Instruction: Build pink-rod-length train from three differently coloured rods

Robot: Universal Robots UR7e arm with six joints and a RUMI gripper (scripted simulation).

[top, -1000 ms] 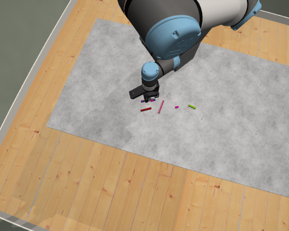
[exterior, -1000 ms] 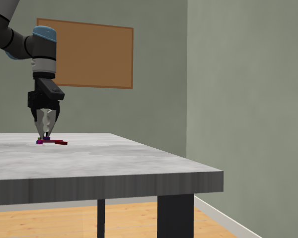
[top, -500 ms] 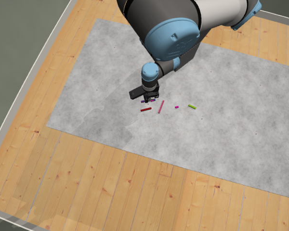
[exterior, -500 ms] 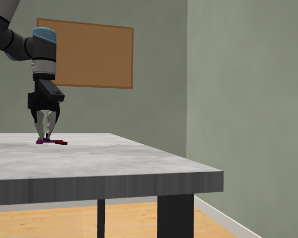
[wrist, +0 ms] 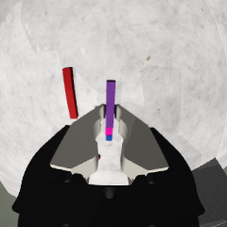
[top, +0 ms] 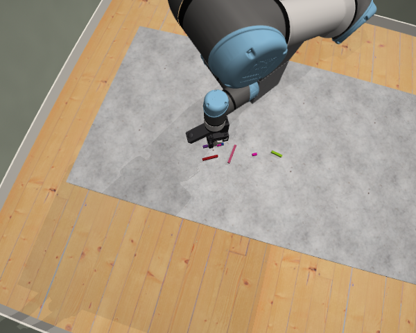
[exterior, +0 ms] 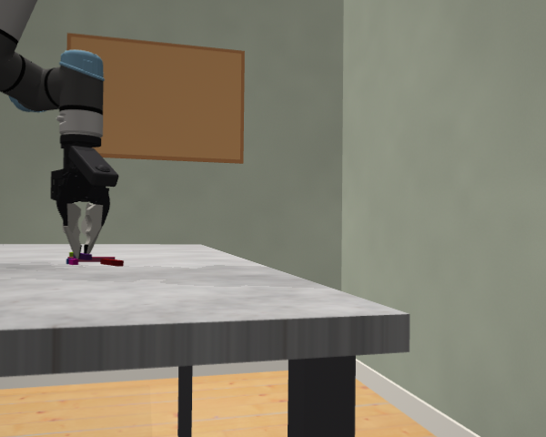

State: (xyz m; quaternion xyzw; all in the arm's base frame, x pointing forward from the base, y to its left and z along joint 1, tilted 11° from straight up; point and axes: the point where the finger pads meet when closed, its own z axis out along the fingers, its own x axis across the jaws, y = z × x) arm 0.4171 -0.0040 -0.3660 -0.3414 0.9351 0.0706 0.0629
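My gripper (top: 212, 146) (exterior: 82, 256) (wrist: 110, 105) is shut on the purple rod (top: 205, 146) (exterior: 85, 257) (wrist: 111, 92), low over the table. Whether the rod touches the table is hard to tell. In the wrist view the purple rod lines up with a magenta rod (top: 219, 145) (wrist: 109, 130) and a blue rod (top: 222, 143) (wrist: 109, 138), which lie end to end. Its near end meets or slightly overlaps the magenta one in that view. The pink rod (top: 231, 154) lies at an angle beyond the blue end.
A red rod (top: 210, 157) (exterior: 112, 261) (wrist: 70, 93) lies beside the purple rod, apart from it. Another magenta rod (top: 254, 154) and a lime rod (top: 276, 154) lie farther right in the top view. The table (top: 326, 200) extends around them.
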